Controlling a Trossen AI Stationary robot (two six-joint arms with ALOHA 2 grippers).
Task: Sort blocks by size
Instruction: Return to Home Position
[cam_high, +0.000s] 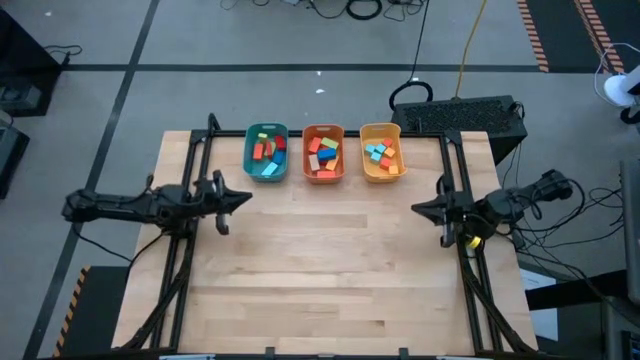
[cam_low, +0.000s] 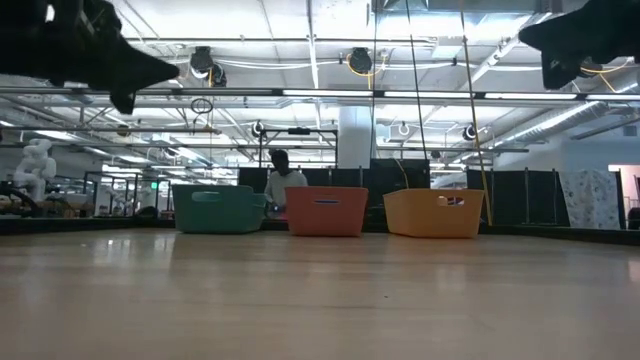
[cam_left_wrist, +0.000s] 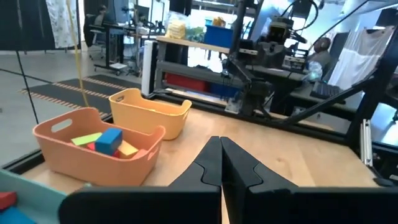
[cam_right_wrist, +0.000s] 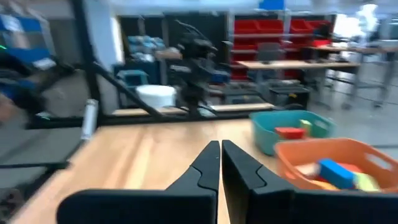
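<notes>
**Checking in: blocks all binned, both arms off to the sides**

We see the blocks all sitting inside three bins, which are lined up side by side at the 12 o'clock edge of the table. The teal bin is on the 9 o'clock side, the orange bin is in the middle and the yellow bin is on the 3 o'clock side. We can't spot any loose blocks on the wood. The left gripper hangs over the 9 o'clock edge, well apart from the bins, with its fingers pressed together on nothing. The right gripper mirrors it at 3 o'clock, fingers also together and empty
</notes>
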